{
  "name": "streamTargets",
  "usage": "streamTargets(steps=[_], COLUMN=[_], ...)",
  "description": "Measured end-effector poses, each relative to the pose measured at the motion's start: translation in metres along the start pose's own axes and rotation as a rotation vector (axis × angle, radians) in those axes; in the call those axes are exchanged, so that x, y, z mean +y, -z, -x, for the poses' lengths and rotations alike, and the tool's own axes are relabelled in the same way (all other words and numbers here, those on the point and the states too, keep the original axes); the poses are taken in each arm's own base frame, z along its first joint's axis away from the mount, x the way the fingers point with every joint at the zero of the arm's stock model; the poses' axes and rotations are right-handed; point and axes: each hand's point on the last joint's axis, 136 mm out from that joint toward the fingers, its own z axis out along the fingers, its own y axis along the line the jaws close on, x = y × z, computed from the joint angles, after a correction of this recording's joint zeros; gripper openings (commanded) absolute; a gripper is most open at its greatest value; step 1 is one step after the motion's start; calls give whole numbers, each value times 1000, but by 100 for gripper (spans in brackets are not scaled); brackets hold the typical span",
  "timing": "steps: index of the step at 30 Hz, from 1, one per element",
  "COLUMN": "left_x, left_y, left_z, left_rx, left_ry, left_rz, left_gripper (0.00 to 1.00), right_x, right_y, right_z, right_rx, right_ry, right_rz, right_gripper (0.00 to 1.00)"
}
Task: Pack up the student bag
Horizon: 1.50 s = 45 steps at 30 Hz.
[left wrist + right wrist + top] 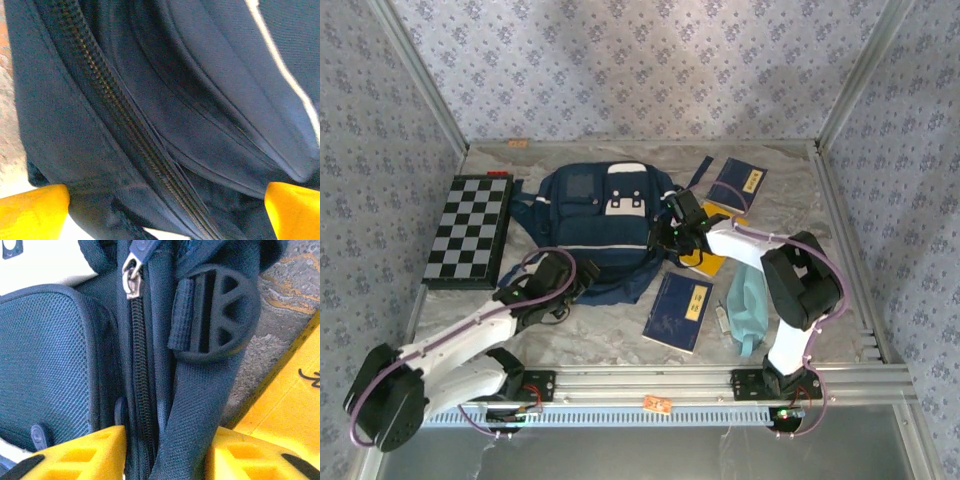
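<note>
Currently the student bag (pixel 595 220) lies flat mid-table, its long axis running near to far. Both arms are at it: the right gripper (pixel 167 455) at its right edge, the left gripper (pixel 165 212) at its near left corner.

Right gripper: the jaws stand narrow. The zipper track (pixel 140 370) and a strap (pixel 195 405) fill the gap and touch both fingers. I read this as a grip on the bag's edge. The zipper pull (pixel 132 270) lies straight ahead of those fingers, in line with the track, so I judge that any opening stroke runs along that line.

Left gripper: the jaws are wide apart, straddling a zipper line and holding nothing.

Writing: the yellow book (pixel 290 405) to the right shows a black mark that I cannot read. The label on the blue notebook (pixel 680 310) is too small to read. No brand is visible on the bag.
</note>
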Motion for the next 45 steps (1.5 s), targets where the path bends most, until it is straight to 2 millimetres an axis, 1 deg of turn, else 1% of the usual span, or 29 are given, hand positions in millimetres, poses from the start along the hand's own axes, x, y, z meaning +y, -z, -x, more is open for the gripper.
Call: streamTargets(steps=[1,2,3,5,7,10,11,12,14,16,17,18,19,20,21,23,25,26,27,28,29,31,34,37,39,41,43,45], left_x=[2,3,3,1,-4,-13,-16,-18,-20,-21,-22,-23,-25,-27,-30,-33,-40,-45,-53,-57,-63,-66,-69,-75,-79,-82,-81,-78], left_y=[-4,-7,-10,-14,-16,-18,-19,-20,-22,-24,-24,-23,-21,-18,-14,-5,5,10,16,19,22,25,24,24,24,18,6,-11], left_z=[3,7,14,31,52,93,107,121,147,165,173,178,181,184,184,175,163,155,142,130,113,84,42,0,-30,-51,-63,-67], left_rx=[-10,-20,-37,-70,-111,-186,-210,-233,-267,-284,-285,-280,-276,-272,-267,-237,-209,-197,-180,-165,-139,-88,-7,54,98,127,148,148], left_ry=[-5,-8,-6,1,5,12,13,13,2,-16,-25,-35,-46,-65,-83,-117,-146,-166,-193,-213,-238,-271,-322,-390,-440,-476,-499,-524], left_rz=[17,26,34,42,49,42,34,33,39,45,44,38,33,27,20,5,-16,-33,-61,-80,-106,-128,-140,-159,-184,-199,-197,-181], left_gripper=[100,100,100,100,100,99,100,99,100,100,100,100,100,100,100,100,100,100,100,100,100,99,97,95,93,92,91,90], right_x=[2,4,5,10,19,45,55,65,79,86,88,90,91,92,92,82,62,51,40,31,23,10,-10,-24,-27,-25,-20,-12], right_y=[0,1,2,5,13,30,35,38,36,29,26,24,24,27,32,48,62,66,66,65,62,53,33,13,4,1,1,3], right_z=[1,2,2,3,2,-4,-9,-16,-32,-47,-54,-60,-63,-64,-62,-54,-40,-31,-23,-18,-14,-8,-2,1,1,3,10,19], right_rx=[-2,-5,-7,-12,-23,-50,-60,-64,-48,-15,3,18,25,25,15,-12,-43,-61,-75,-79,-75,-62,-27,3,14,16,4,-17], right_ry=[5,9,12,29,44,73,84,98,117,122,123,127,132,128,120,82,19,-17,-47,-72,-94,-130,-175,-217,-237,-242,-240,-233], right_rz=[5,7,10,20,40,83,94,107,115,120,123,125,125,127,135,146,138,126,112,99,87,70,30,-2,-8,-3,11,35], right_gripper=[6,1,0,0,0,0,3,7,21,39,50,56,60,65,69,72,75,77,78,79,79,79,77,66,54,41,29,12])
